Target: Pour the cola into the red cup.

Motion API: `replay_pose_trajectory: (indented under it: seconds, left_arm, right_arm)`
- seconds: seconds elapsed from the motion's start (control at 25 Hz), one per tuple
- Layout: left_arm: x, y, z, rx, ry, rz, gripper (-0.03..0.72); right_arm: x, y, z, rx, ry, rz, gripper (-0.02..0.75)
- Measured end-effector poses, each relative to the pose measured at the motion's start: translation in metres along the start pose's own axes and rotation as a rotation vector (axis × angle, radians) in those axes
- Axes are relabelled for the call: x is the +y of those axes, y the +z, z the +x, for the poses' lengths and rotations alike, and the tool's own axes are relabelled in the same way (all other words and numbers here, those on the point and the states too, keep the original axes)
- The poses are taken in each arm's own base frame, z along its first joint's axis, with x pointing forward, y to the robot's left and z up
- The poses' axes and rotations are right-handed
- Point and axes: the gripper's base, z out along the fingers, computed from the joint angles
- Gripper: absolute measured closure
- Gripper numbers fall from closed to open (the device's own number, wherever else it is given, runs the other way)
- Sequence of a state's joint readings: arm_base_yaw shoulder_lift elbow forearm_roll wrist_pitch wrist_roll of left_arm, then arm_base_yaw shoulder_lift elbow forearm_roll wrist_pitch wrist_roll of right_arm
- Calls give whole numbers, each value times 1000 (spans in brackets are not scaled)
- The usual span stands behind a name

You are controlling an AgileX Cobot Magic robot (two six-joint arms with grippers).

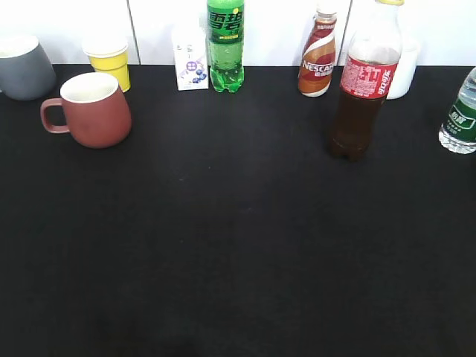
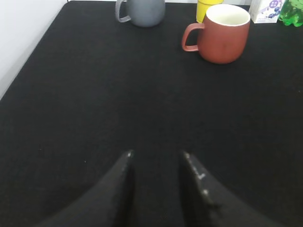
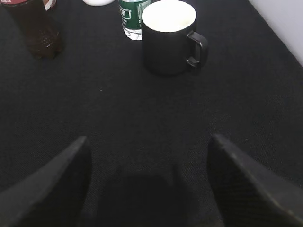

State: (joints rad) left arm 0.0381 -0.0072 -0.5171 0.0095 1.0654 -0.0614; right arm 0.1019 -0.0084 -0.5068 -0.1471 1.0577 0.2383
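The cola, a tall clear bottle of dark brown liquid with a red label and yellow cap, stands upright at the back right; its base shows in the right wrist view. The red cup stands upright at the back left, handle to the left, and also shows in the left wrist view. My left gripper is open and empty, high over the black table, well short of the cup. My right gripper is open wide and empty, short of the cola. Neither gripper shows in the exterior view.
A grey mug, a yellow paper cup, a small white carton, a green soda bottle, a Nescafe bottle and a green-labelled water bottle line the back. A black mug stands ahead of my right gripper.
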Motion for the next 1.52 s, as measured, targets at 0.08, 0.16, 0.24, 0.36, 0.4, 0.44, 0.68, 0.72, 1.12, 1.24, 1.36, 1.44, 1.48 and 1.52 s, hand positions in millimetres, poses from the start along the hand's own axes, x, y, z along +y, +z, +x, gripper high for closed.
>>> replay_pose_trajectory:
  seconds: [0.08,0.16,0.24,0.36,0.4,0.44,0.68,0.72,1.12,1.24,1.36,1.44,1.48,1.52]
  left_arm:
    - [-1,4,-6,23,-5,7,252]
    - [-3,12,-33,2,-5,8,190]
    - [-5,33,-70,-58,-2,12,183]
    - [-8,81,-115,-229,-1,21,186]
    - [-9,98,-125,-275,-2,24,199]
    - [-9,118,-131,-299,-2,25,219]
    - [-14,230,-89,-257,-6,45,246]
    - [-21,245,-80,-228,6,71,246]
    - [-45,343,6,-238,72,187,248]
    - [-43,350,5,-238,68,177,263]
    - [-40,361,-7,-237,66,159,264]
    - [-43,372,-9,-218,95,186,265]
    - [-44,377,-8,-211,101,191,267]
    - [-43,384,-6,-204,103,189,268]
  right_arm:
    - [0,0,0,0,0,0,163]
    - [0,0,0,0,0,0,163]
    - [0,0,0,0,0,0,163]
    - [0,0,0,0,0,0,163]
    - [0,0,0,0,0,0,163]
    - [0,0,0,0,0,0,163]
    - [0,0,0,0,0,0,163]
    - [0,0,0,0,0,0,163]
    - [0,0,0,0,0,0,163]
    - [0,0,0,0,0,0,163]
    - [0,0,0,0,0,0,163]
    - [0,0,0,0,0,0,163]
    - [0,0,0,0,0,0,163]
    - [0,0,0,0,0,0,163]
